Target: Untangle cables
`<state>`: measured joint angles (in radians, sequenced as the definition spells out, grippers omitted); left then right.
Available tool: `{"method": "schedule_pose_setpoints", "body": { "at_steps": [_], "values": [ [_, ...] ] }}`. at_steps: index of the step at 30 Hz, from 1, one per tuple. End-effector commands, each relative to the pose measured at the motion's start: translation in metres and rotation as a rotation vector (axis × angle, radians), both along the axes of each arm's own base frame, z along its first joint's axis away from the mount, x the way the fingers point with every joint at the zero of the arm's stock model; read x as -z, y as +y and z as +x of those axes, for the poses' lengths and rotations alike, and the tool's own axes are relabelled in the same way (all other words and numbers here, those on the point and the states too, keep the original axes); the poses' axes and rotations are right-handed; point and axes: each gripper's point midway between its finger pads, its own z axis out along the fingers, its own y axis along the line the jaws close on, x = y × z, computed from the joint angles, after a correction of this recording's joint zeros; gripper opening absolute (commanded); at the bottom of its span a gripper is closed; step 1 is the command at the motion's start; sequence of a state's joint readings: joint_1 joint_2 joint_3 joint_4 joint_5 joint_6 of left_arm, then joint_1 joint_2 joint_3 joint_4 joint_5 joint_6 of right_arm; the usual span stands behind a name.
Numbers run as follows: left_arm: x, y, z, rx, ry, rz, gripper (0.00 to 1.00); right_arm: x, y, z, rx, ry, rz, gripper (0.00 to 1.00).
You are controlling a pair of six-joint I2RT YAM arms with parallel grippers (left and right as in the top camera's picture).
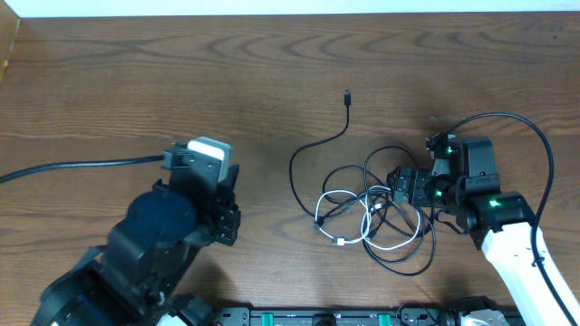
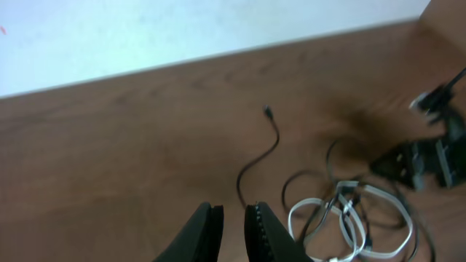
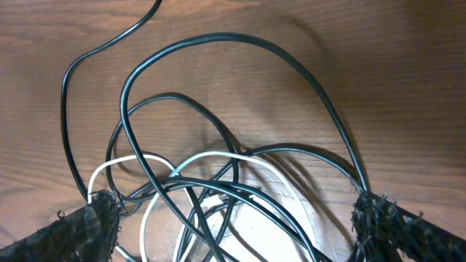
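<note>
The tangled cables (image 3: 211, 185) lie below the right gripper's (image 3: 237, 218) wide-spread fingers (image 3: 87, 225).

1. The desk (image 1: 272, 81) is dark brown wood with a wavy grain. In the overhead view, long oval rings of grain run across its far half.
2. A white strip (image 1: 272, 7) lies beyond the desk's far edge, along the top of the overhead view.
3. At the far left corner, a paler tan band (image 1: 5, 45) borders the desk's left edge.
4. A black rail (image 1: 299, 319) with small green marks runs along the desk's near edge.
5. In the left wrist view, a plain pale wall (image 2: 182, 29) meets the desk's far edge.
6. In the right wrist view, bare wood with soft shadows fills the background.
</note>
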<state>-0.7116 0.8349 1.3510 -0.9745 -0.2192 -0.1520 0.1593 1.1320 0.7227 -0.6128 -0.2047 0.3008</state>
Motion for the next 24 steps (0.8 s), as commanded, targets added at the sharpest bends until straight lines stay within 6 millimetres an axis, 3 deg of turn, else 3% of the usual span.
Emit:
{"method": "schedule_pose_setpoints", "body": {
  "at_steps": [1, 3, 10, 24],
  "values": [
    [0.008, -0.001, 0.002, -0.001, 0.037, 0.037, 0.17, 0.002, 0.0, -0.002, 0.007, 0.01, 0.01, 0.99],
    [0.012, -0.002, 0.003, -0.009, 0.057, 0.038, 0.28, 0.002, 0.0, -0.002, 0.007, 0.01, 0.01, 0.99],
    [0.023, -0.009, 0.012, -0.041, 0.11, 0.024, 0.45, 0.002, 0.0, -0.002, 0.006, 0.011, 0.009, 0.99],
    [0.057, -0.029, 0.034, -0.084, 0.236, 0.062, 0.51, 0.003, 0.0, -0.003, 0.007, 0.016, 0.008, 0.99]
  ]
}}
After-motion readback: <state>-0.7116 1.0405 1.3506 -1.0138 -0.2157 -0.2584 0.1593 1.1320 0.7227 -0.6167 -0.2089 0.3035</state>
